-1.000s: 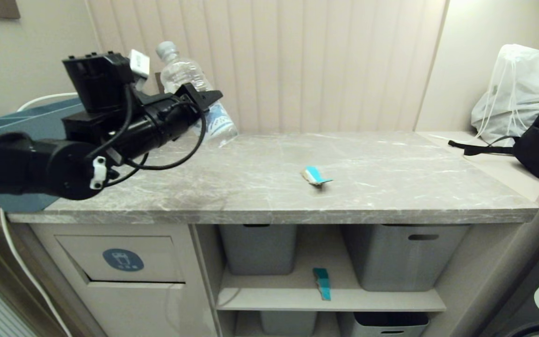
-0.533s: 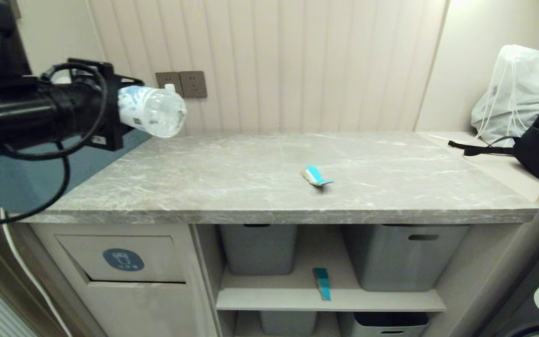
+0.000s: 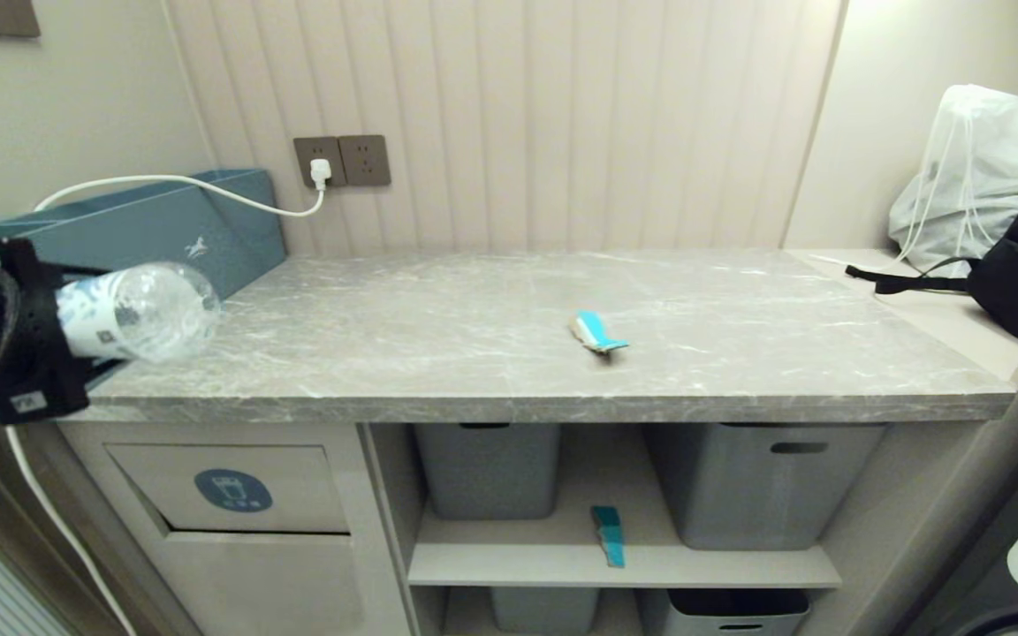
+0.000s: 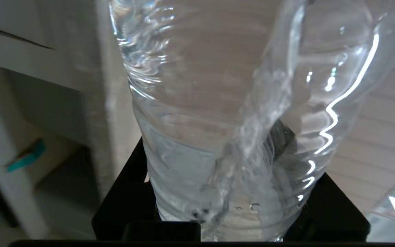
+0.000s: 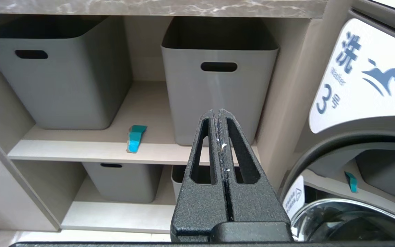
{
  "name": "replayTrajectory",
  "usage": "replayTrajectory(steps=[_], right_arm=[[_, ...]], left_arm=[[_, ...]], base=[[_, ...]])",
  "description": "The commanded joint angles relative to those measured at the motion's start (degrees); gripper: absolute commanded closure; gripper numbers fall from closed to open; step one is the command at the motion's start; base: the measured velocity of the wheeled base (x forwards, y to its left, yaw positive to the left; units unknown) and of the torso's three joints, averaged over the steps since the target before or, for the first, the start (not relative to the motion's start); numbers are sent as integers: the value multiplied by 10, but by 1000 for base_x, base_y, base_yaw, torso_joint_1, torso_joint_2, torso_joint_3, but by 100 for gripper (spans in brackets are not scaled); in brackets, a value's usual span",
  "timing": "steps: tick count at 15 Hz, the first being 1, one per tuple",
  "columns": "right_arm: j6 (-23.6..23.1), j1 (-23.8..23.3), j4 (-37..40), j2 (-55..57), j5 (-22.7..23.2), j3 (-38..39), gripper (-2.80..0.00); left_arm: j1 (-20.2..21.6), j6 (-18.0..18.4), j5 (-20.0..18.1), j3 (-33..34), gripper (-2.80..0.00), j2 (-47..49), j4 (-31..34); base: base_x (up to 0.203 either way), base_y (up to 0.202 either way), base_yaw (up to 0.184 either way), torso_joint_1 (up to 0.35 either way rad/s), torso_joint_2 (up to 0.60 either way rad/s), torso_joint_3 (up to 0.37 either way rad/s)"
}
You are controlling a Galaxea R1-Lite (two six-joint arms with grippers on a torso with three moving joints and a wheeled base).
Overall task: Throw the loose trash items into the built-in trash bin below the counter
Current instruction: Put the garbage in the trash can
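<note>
At the counter's left front corner, the left gripper [image 3: 41,340] clamps a clear water bottle [image 3: 138,311], held lying level above the built-in trash bin [image 3: 231,488], whose flap bears a round blue icon. One teal wrapper [image 3: 597,331] lies mid-counter on the marble counter [image 3: 739,353]; a second wrapper [image 3: 608,534] rests on the shelf between two grey tubs [image 3: 761,481]. Below, facing the shelves, the right gripper [image 5: 220,115] has its fingers pressed together, holding nothing.
</note>
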Motion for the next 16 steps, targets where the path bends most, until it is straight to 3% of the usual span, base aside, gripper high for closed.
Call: replayTrajectory(steps=[1, 3, 5, 7, 9, 13, 16], right_arm=[[0, 0, 0, 0, 0, 0, 0], [0, 0, 0, 0, 0, 0, 0], [-4, 0, -1, 0, 0, 0, 0], [-9, 0, 0, 0, 0, 0, 0], [-9, 0, -1, 0, 1, 0, 0], [-9, 0, -1, 0, 0, 0, 0], [-9, 0, -1, 0, 1, 0, 0]], left_arm=[[7, 11, 1, 68, 0, -43, -2], [9, 64, 1, 179, 0, -73, -32], [11, 113, 8, 289, 0, -95, -102], [12, 133, 23, 350, 0, -110, -164], [12, 115, 26, 353, 0, -105, -168], [49, 112, 22, 354, 0, -63, -173], [51, 114, 21, 353, 0, -59, -175]], base=[[0, 0, 0, 0, 0, 0], [0, 0, 0, 0, 0, 0], [0, 0, 0, 0, 0, 0], [0, 0, 0, 0, 0, 0], [0, 0, 0, 0, 0, 0], [0, 0, 0, 0, 0, 0], [0, 0, 0, 0, 0, 0]])
